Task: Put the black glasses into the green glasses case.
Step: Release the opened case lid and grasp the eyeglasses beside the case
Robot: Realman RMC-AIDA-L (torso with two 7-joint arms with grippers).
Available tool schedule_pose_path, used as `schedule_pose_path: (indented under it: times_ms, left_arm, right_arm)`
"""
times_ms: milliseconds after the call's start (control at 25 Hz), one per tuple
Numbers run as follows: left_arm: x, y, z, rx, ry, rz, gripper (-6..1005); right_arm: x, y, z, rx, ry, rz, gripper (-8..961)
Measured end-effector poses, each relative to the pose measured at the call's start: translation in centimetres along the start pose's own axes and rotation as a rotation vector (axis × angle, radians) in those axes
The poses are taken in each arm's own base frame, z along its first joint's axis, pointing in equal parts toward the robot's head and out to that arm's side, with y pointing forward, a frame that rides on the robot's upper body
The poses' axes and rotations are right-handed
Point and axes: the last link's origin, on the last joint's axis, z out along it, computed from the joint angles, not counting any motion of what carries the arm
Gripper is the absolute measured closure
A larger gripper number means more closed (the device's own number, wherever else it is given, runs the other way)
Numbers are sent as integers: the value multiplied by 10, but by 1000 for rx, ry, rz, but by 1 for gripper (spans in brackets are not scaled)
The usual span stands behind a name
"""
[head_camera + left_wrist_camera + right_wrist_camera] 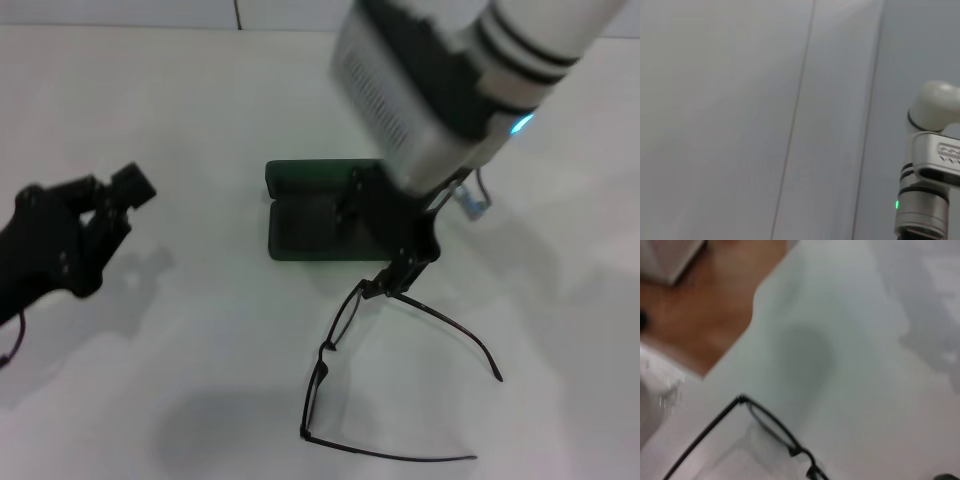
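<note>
The black glasses (pixel 340 340) have thin frames, the green glasses case (pixel 305 215) is dark green, and the counter (pixel 180 330) is plain white.

Right arm (pixel 540 40) is a fat white tube with two black bands, ending in a silver-grey boxy wrist (pixel 400 90) with vent slits down one side and a little cyan light. Thin blue cable loops just below that light. Right end effector (pixel 398 278) is chunky matte black. Left end effector (pixel 110 200) is all black too, blocky and angular, with a thin dark cable trailing off behind it.
</note>
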Motion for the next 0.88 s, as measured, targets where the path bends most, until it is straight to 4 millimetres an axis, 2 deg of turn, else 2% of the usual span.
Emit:
schedule_pose_path:
  times_ms: [200, 440, 640, 880]
  left_arm:
    - [-17, 9, -13, 51, 0, -17, 952]
    - [-27, 12, -14, 76, 1, -30, 951]
    - [-27, 11, -12, 79, 7, -25, 951]
    - [-28, 11, -11, 83, 12, -33, 952]
  right_arm:
    - [-21, 1, 15, -15, 85, -120, 296]
    - [-39, 7, 26, -39, 104, -217, 296]
    - [-46, 18, 40, -68, 124, -288, 297]
    - [-48, 26, 48, -88, 126, -320, 298]
